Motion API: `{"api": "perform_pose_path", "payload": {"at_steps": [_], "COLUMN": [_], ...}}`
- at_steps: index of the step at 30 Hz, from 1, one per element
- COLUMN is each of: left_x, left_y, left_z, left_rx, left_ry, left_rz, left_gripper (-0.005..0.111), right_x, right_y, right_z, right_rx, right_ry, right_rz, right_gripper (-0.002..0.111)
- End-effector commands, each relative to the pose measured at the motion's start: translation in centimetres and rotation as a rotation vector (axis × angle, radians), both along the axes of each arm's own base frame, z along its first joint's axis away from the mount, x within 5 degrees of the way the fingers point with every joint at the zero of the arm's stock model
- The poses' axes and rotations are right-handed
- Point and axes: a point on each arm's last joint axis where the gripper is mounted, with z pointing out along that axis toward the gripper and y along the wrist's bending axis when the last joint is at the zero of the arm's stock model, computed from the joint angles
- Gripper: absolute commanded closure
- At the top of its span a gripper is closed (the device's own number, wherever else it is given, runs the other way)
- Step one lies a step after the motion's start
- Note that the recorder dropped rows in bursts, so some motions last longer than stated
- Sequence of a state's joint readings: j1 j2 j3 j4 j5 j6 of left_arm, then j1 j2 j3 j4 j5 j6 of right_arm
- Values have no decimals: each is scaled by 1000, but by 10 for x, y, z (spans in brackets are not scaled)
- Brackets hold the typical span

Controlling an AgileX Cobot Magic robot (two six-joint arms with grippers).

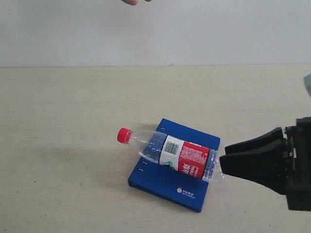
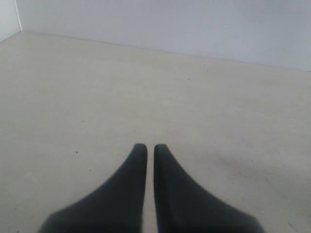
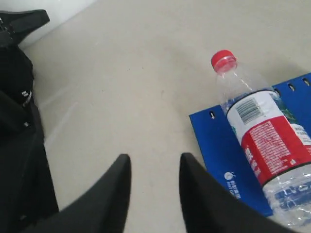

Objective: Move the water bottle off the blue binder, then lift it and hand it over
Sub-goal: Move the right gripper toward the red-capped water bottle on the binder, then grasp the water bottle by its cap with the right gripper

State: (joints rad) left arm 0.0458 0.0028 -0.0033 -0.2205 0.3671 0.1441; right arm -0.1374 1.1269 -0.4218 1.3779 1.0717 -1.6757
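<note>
The water bottle (image 1: 170, 153) lies on its side across the blue binder (image 1: 160, 182), its red cap (image 1: 124, 135) sticking out past the spine edge on the left. My right gripper (image 1: 225, 159) hovers just off the bottle's base at the binder's right side, open and holding nothing. In the right wrist view the gripper (image 3: 155, 158) spreads over bare table, with the bottle (image 3: 262, 141) and binder (image 3: 216, 145) off to one side. In the left wrist view my left gripper (image 2: 150, 146) is shut over bare table, holding nothing. It is out of the exterior view.
A beige table (image 1: 73, 107) runs back to a white wall (image 1: 194, 29). A fingertip of a person's hand (image 1: 133, 2) shows at the top edge. Dark arm hardware (image 3: 17, 97) stands at one side of the right wrist view.
</note>
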Motion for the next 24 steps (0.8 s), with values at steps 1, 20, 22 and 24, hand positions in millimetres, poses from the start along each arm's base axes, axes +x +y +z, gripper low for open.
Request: {"api": "perform_pose_path", "payload": {"at_steps": [1,20,22,24], "left_x": [0,0,0,0], "left_y": [0,0,0,0], "left_z": [0,0,0,0], "left_rx": [5,5,5,5], "left_ry": [-7,-7,-7,-7], "left_rz": [-7,-7,-7,-7], "left_gripper": [101,101,101,101], "right_x": [27,159,163,164], "right_y": [8,214,215,215], "right_z": [-12,-61,-69,-79], "right_rx": [-62,-593,-609,-628], "right_ry": [-29,-392,-385,-369], "right_rz": [71,108,108,108], "right_gripper": [61,44,44,44]}}
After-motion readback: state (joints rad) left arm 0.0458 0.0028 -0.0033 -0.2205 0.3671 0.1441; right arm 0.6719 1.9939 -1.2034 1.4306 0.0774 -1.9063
